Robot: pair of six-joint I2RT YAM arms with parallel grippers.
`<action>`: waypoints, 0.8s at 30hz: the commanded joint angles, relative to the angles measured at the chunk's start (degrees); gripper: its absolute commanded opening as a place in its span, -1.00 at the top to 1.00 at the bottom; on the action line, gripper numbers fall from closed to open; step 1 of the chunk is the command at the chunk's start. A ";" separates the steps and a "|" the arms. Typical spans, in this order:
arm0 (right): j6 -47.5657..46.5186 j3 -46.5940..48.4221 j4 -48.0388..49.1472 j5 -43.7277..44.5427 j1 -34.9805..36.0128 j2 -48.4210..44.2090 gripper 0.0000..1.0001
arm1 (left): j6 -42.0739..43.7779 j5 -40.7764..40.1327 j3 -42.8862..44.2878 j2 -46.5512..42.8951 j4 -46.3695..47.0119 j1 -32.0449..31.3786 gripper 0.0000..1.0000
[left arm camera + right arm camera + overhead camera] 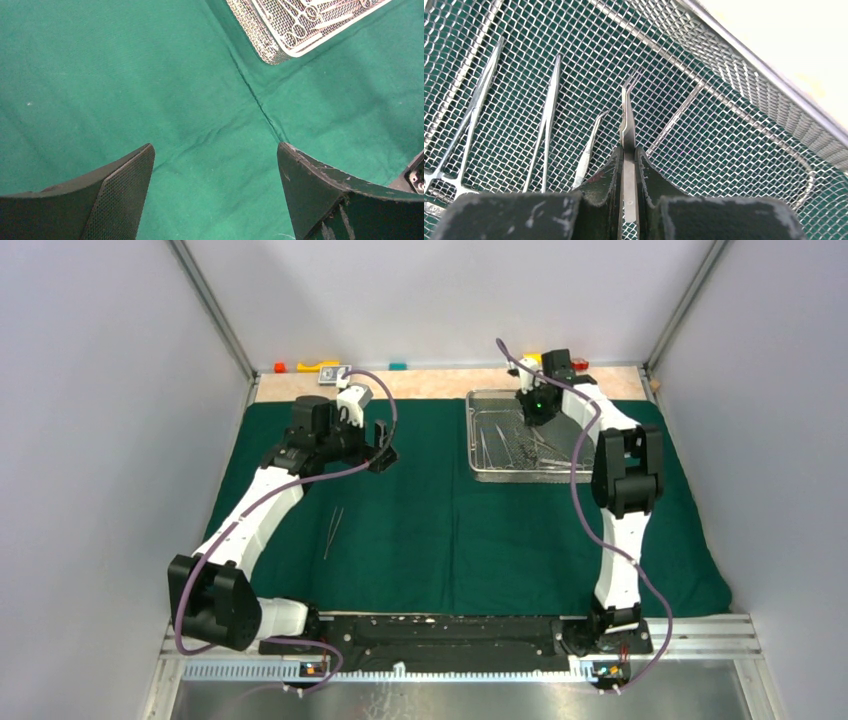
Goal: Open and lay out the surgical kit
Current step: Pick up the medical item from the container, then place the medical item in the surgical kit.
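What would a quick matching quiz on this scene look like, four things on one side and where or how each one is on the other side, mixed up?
Things
1. left gripper
2. right gripper
3. mesh tray
4. lone tweezers

Places or states
A. lying on the left part of the cloth, outside the tray
B. shut on the bent tweezers, over the tray
C. open, above bare cloth
D. on the far right part of the cloth, with instruments inside

Pairs: 1-C, 2-B, 3-D, 4-A
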 commanded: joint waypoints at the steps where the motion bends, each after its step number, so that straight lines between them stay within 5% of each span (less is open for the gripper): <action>1: 0.56 3.82 0.29 0.00 -0.13 -5.09 1.00 | 1.03 -0.37 0.23 -0.81 2.21 -0.21 -0.93; 9: 4.39 1.25 2.42 -7.94 -0.16 -10.00 1.00 | 2.03 3.26 0.80 0.17 4.65 -0.21 -0.92; 17: 16.59 -9.05 11.89 -28.73 0.62 -21.76 1.00 | -2.81 10.05 4.54 3.34 7.83 -2.83 -0.83; 24: 26.26 -23.91 25.51 -24.64 8.22 -33.49 1.00 | -13.69 8.74 10.16 7.74 11.43 -7.67 -0.69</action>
